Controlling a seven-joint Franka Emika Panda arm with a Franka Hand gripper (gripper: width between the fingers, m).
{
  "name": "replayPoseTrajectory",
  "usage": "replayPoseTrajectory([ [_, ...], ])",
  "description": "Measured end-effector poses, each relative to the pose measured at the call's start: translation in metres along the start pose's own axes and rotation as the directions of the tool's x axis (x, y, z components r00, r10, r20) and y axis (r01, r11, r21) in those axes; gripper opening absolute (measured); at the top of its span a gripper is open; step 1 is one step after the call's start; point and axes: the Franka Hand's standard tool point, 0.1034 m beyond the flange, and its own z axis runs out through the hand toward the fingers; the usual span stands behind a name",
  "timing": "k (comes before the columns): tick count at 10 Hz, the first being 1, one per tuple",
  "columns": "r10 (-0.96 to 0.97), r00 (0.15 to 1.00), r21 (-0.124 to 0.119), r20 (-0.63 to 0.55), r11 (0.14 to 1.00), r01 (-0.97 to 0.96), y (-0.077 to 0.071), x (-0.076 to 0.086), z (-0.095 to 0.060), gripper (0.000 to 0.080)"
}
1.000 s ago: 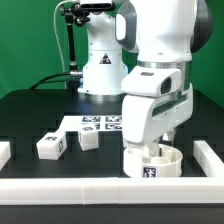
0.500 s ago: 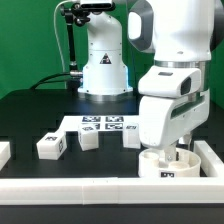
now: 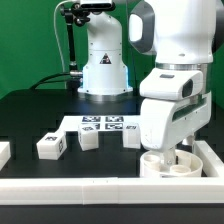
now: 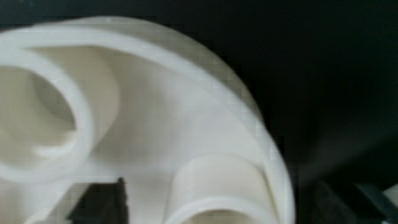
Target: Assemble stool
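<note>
The round white seat [image 3: 158,167] lies on the black table at the exterior view's right, in the corner formed by the front and right rails. My gripper [image 3: 173,153] reaches down into it and is shut on its rim wall. In the wrist view the seat [image 4: 169,95] fills the picture with its round sockets, and its rim sits between my dark fingertips [image 4: 102,198], the gripper [image 4: 222,205] closed on it. Three white block legs lie loose: one [image 3: 50,146] at the exterior view's left, one [image 3: 88,141] beside it, one [image 3: 131,139] next to my hand.
The marker board [image 3: 100,124] lies flat behind the legs. A long white rail [image 3: 90,187] runs along the front, another [image 3: 212,156] along the exterior view's right, and a short piece [image 3: 4,153] at the left. The robot base [image 3: 104,70] stands at the back.
My gripper has slid the seat toward the exterior view's right, up to the right rail. Since half a second ago it has barely moved. The legs have not moved.
</note>
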Motion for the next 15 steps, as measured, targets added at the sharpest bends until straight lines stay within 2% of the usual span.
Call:
replayPoseTrajectory([
  [1, 0.0, 1.0, 0.0, 0.0, 1.0, 0.0, 0.0, 0.0, 0.0, 0.0597],
  [2, 0.0, 1.0, -0.001, 0.0, 1.0, 0.0, 0.0, -0.001, -0.001, 0.0635],
  [5, 0.015, 1.0, -0.013, -0.001, 1.0, -0.015, 0.011, -0.01, -0.026, 0.0647],
  [7, 0.027, 0.999, -0.033, -0.02, 0.999, -0.028, 0.003, -0.013, -0.045, 0.0648],
  [8, 0.03, 0.999, -0.033, -0.016, 0.999, -0.03, -0.001, -0.021, -0.051, 0.0648],
  [9, 0.041, 0.999, -0.033, -0.011, 0.999, -0.041, -0.003, -0.038, -0.056, 0.0648],
  [10, 0.053, 0.999, -0.033, -0.005, 0.998, -0.053, -0.007, -0.053, -0.059, 0.0648],
  [11, 0.052, 0.999, -0.047, -0.018, 0.998, -0.053, -0.009, -0.066, -0.059, 0.0648],
  [12, 0.063, 0.998, -0.055, -0.029, 0.996, -0.065, -0.014, -0.085, -0.052, 0.0648],
  [13, 0.084, 0.996, -0.045, -0.018, 0.995, -0.085, -0.015, -0.084, -0.052, 0.0648],
  [15, 0.128, 0.991, -0.043, -0.023, 0.991, -0.129, -0.015, -0.083, -0.052, 0.0648],
])
